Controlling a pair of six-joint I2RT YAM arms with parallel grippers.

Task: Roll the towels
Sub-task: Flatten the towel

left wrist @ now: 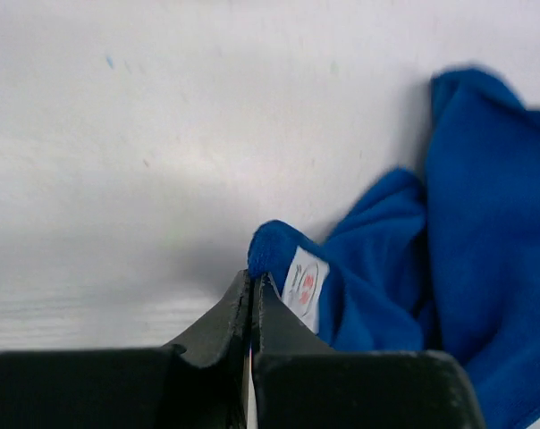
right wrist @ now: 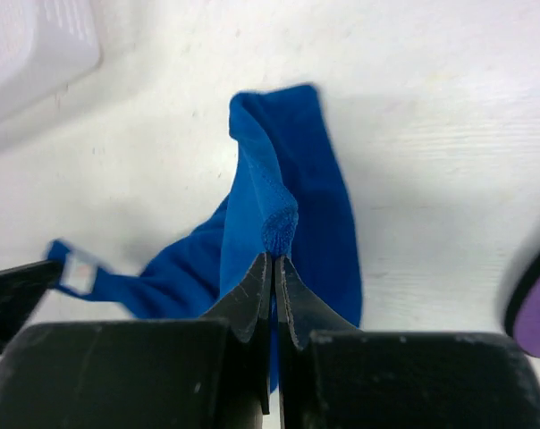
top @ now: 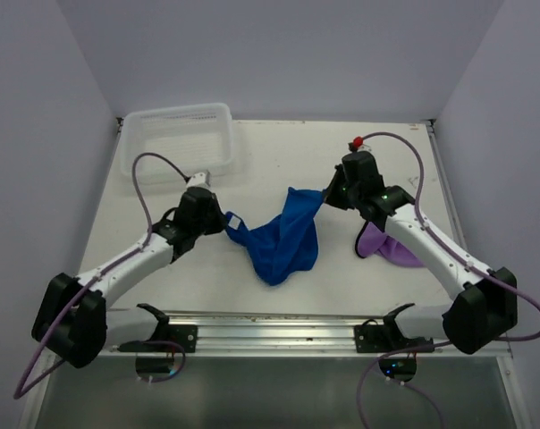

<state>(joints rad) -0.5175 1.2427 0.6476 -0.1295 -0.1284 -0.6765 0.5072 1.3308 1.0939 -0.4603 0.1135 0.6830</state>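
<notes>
The white mesh basket (top: 182, 134) sits far left at the back. The left gripper (top: 225, 217) clamps the labelled corner of the blue towel (top: 283, 241), which sags on the table (top: 279, 161) outside the basket. The right gripper (top: 327, 193) pinches another corner. The purple towel (top: 382, 246) lies under the right arm.

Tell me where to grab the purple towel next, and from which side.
Likely the dark-trimmed edge of the purple towel facing the blue towel. That curved edge shows clear on the table, while the rest lies under the right arm. Come down from above on that side, once the left gripper and right gripper release the blue towel.
</notes>
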